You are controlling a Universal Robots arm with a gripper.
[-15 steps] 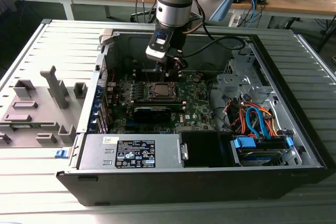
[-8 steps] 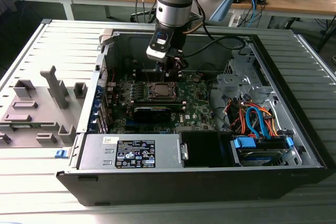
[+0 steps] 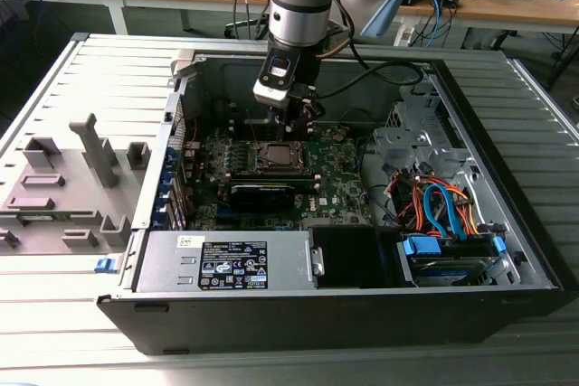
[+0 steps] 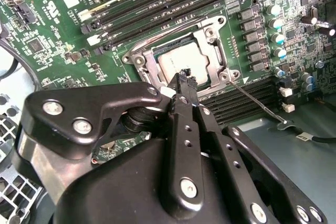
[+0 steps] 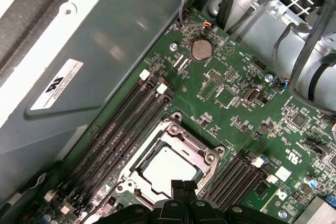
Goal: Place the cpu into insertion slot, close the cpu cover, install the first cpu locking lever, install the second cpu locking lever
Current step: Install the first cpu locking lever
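Inside the open computer case, the cpu lies flat in the insertion slot on the green motherboard. The silver cpu cover lies down around it, and the chip's grey top shows through the cover's window. A thin locking lever sticks out from the socket's corner across the memory slots. My gripper hangs just above the edge of the socket, its black fingers shut together with nothing between them.
Memory slots run along both sides of the socket. In the case, the grey power supply sits at the front, and a drive bay with orange and blue cables is on the exterior view's right. A grey fixture stands outside.
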